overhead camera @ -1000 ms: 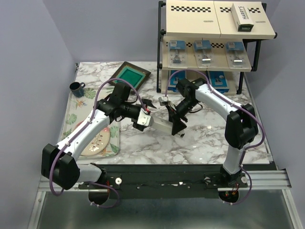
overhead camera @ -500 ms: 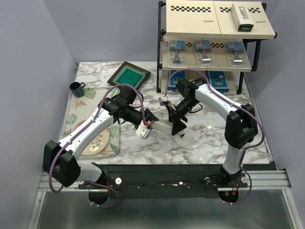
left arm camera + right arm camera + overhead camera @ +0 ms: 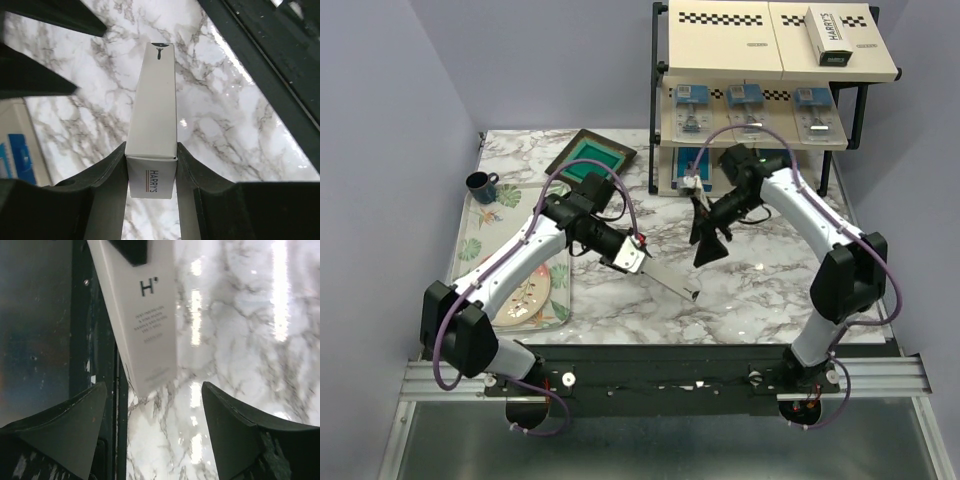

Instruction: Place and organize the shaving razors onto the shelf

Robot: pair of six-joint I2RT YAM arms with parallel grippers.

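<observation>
left wrist: long white harry's box

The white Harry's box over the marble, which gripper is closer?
Left. The left gripper clamps one end of the box; the right gripper hangs open near its other end, apart.

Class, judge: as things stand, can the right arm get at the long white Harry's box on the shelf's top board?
Probably yes: the right arm has open, empty jaws, and nothing covers the long white Harry's box there.
</observation>
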